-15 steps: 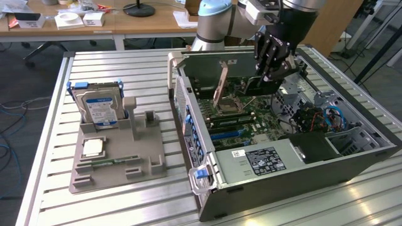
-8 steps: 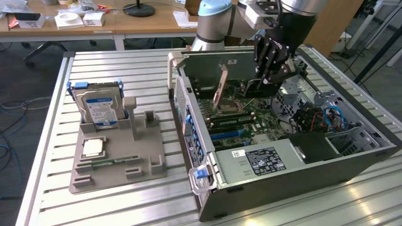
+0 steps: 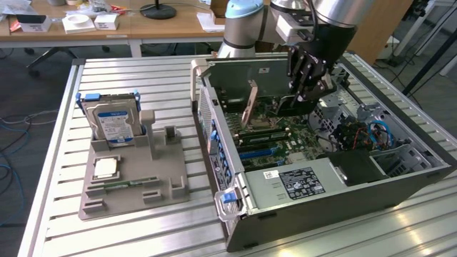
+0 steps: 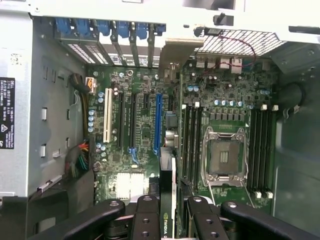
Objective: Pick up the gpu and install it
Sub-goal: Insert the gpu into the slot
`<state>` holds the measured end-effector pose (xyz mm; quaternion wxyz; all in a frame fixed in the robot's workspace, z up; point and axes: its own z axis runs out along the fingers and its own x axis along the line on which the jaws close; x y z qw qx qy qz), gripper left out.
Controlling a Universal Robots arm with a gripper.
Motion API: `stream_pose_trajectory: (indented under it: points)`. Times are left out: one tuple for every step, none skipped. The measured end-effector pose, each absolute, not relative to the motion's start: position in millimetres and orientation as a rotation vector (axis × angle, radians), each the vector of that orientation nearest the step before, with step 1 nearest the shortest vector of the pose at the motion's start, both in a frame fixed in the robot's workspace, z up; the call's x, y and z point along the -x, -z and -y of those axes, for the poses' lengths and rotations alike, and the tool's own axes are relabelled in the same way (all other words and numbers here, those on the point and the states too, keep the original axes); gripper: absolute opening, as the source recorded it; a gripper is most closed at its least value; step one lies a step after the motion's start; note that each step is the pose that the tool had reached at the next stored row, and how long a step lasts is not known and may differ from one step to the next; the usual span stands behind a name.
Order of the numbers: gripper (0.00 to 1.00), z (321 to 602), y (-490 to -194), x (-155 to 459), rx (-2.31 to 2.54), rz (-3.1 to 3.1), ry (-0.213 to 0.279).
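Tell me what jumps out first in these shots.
The black arm gripper hangs inside the open grey computer tower case, gripping the thin flat black gpu card edge-on above the green motherboard. On the exterior view's left, a blue-labelled silver hard drive stands upright in a grey plastic fixture on the slatted metal table.

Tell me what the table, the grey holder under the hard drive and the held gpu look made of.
The table shows silvery grooved slats with a soft sheen, likely aluminium. The grey holder is matte with moulded pockets, probably plastic. The gpu clamped in the gripper looks like dull black circuit board or shroud; hard to tell which.
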<state>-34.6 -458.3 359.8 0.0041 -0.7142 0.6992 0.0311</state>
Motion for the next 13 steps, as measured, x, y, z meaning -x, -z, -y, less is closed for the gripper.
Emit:
stream_pose_trajectory:
  points:
    - [0.26,458,-358,35,2.238,-2.191,-0.097]
    - [0.26,459,-356,35,2.238,-2.191,-0.097]
    - [0.26,459,-354,35,2.238,-2.191,-0.097]
    - [0.26,459,-353,35,2.238,-2.191,-0.097]
    - [0.26,459,-352,35,2.238,-2.191,-0.097]
    - [0.26,459,-351,35,2.238,-2.191,-0.097]
    - [0.26,459,-351,35,2.238,-2.191,-0.097]
    - [0.26,459,-351,35,2.238,-2.191,-0.097]
    - [0.26,459,-351,35,2.238,-2.191,-0.097]
    - [0.26,459,-350,35,2.238,-2.191,-0.098]
    - [0.26,459,-348,35,2.238,-2.191,-0.097]
    - [0.26,459,-347,35,2.238,-2.191,-0.097]
    - [0.26,459,-345,35,2.238,-2.191,-0.097]
